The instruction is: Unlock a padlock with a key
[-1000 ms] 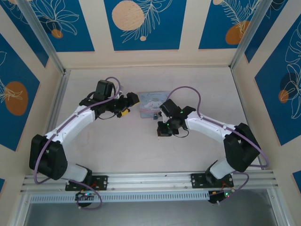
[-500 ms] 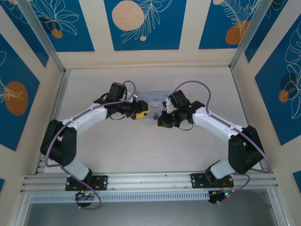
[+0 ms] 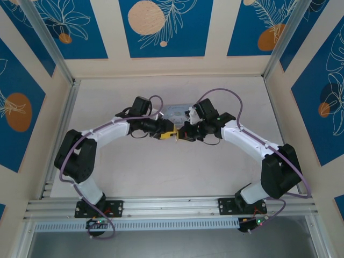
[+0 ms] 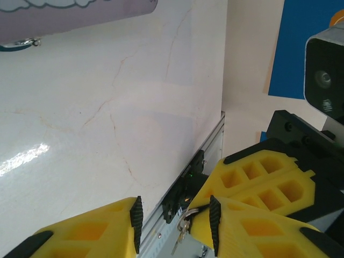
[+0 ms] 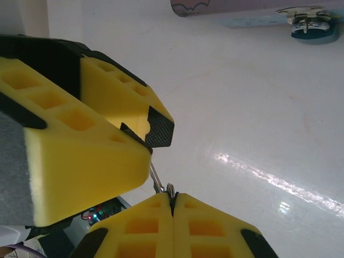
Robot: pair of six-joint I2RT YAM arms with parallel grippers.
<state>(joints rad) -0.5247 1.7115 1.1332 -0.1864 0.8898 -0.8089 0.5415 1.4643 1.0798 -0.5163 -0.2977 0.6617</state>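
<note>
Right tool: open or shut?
Shut. In the right wrist view the right tool shows no gap between its yellow tips, which pinch the thin metal key.

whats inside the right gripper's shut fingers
A thin metal bit, likely the key, sticks out of the shut right gripper, with a small ring at the seam. Whatever part is pinched inside is covered by the yellow fingers.

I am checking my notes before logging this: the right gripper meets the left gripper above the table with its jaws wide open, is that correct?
Not quite: the right gripper meets the left gripper above the table with its jaws shut, pinching what looks like the key. The right wrist view shows it.
</note>
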